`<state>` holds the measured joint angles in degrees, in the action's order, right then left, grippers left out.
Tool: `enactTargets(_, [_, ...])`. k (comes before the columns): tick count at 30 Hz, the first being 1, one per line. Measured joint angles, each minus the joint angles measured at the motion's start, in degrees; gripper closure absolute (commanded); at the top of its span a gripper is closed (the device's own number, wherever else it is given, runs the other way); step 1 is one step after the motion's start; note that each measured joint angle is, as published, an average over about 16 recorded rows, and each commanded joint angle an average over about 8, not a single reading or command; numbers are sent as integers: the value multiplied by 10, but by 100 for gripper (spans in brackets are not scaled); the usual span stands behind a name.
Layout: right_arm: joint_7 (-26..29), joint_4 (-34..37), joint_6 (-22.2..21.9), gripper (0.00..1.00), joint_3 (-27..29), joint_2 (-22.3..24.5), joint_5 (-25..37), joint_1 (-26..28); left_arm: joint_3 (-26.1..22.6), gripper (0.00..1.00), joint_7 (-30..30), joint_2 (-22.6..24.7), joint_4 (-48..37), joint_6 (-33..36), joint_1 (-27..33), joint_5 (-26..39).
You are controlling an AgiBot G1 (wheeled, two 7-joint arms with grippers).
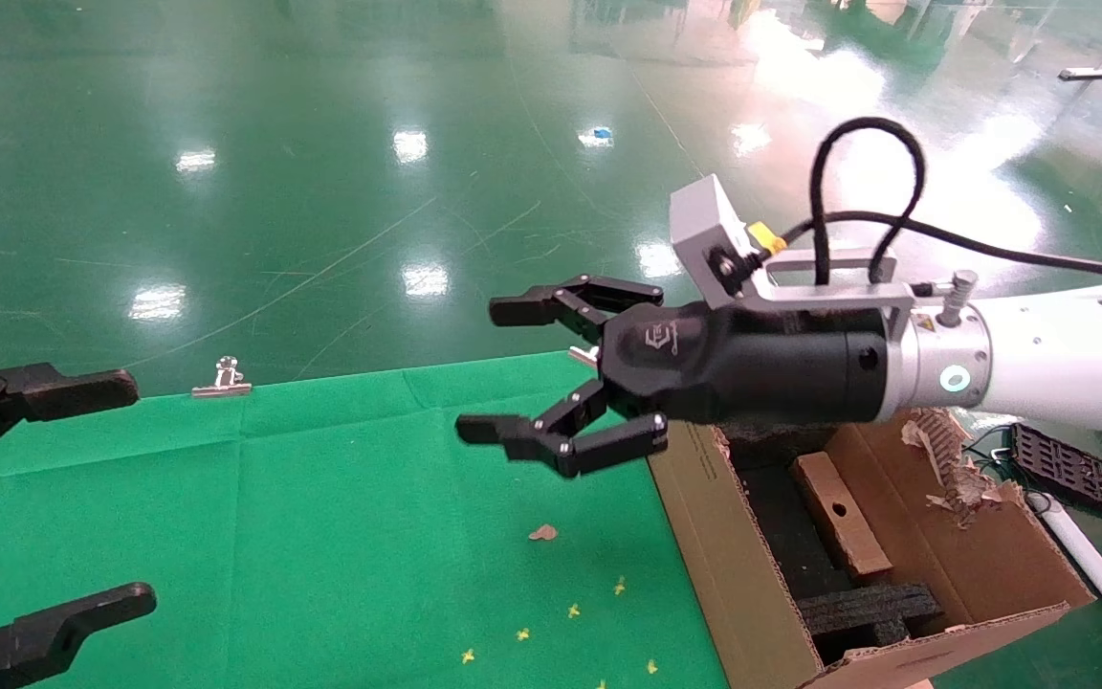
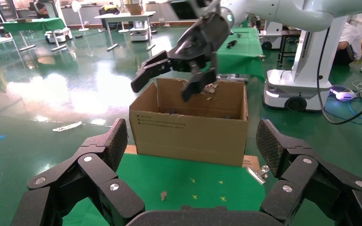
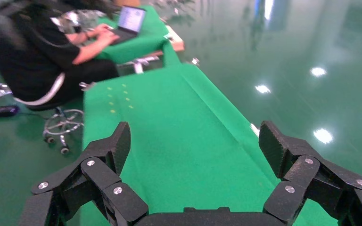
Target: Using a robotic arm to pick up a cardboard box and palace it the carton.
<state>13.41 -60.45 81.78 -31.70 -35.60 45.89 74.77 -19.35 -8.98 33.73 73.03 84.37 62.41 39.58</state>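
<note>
The small brown cardboard box point(image 1: 839, 514) with a round hole lies inside the large carton point(image 1: 733, 565), leaning between black foam inserts point(image 1: 871, 610). My right gripper point(image 1: 498, 368) on the white robotic arm point(image 1: 1068, 354) is open and empty, held in the air above the green cloth, just left of the carton. It also shows in the left wrist view point(image 2: 165, 80), above the carton point(image 2: 191, 127). My left gripper point(image 1: 92, 498) is open and empty at the left edge of the table; its fingertips point(image 2: 115, 136) frame the carton in the left wrist view.
A green cloth point(image 1: 341, 536) covers the table, with small yellow marks point(image 1: 570, 612) and a brown scrap point(image 1: 541, 533). A metal binder clip point(image 1: 222, 380) sits at the cloth's far edge. A black grid tray point(image 1: 1077, 474) and white pipe point(image 1: 1096, 565) lie on the floor to the right.
</note>
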Motion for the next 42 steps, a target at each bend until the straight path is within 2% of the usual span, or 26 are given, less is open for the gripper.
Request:
enactTargets(10, [-20, -97, 29, 0, 116, 4, -30, -98, 0, 0, 0, 0, 0, 0, 0, 0])
enactTargets(17, [-28, -138, 42, 0, 166, 6, -43, -140, 0, 0, 0, 0, 0, 0, 0, 0])
enactTargets(23, [-29, -148, 44, 0, 177, 7, -47, -150, 0, 0, 0, 0, 0, 0, 0, 0])
enactTargets(42, [-27, -134, 40, 0, 161, 6, -42, -136, 0, 0, 0, 0, 0, 0, 0, 0])
